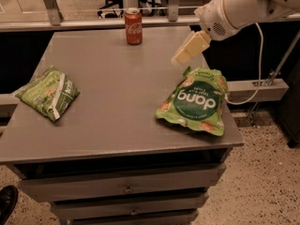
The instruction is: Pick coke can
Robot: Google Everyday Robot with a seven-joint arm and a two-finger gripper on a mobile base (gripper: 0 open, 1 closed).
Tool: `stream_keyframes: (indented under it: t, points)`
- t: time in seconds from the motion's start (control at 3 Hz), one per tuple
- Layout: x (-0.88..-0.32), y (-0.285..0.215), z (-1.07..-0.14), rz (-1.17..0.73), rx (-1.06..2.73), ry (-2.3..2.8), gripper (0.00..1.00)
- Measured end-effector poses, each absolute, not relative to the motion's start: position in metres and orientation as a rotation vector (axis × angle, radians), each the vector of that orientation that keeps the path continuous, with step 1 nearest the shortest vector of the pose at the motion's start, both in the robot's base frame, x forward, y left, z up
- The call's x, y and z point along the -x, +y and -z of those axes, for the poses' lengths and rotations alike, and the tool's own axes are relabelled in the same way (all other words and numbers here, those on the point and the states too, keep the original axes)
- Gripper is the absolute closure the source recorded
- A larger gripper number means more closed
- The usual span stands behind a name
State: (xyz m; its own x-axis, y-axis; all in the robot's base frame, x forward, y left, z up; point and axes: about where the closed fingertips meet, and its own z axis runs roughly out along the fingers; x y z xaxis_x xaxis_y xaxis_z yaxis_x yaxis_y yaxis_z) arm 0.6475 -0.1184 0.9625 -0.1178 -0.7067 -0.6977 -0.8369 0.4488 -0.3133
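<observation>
You're looking at the coke can (133, 27), and it's standing upright at the far edge of the table (117, 107), a little right of that edge's middle. It's showing you its red side with the white script logo, its silver top is facing up, and nothing is touching it. Your gripper (180, 57) is hanging above the tabletop, off to the can's right and nearer to you, well apart from it.
</observation>
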Motion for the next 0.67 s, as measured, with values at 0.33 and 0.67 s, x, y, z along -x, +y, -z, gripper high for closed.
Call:
stream_keyframes:
  t: [0.33, 0.67]
  points:
    - [-0.662, -0.097, -0.961, -0.263, 1.257, 1.828, 0.0]
    - [-0.7, -0.067, -0.95, -0.343, 1.173, 1.779, 0.0]
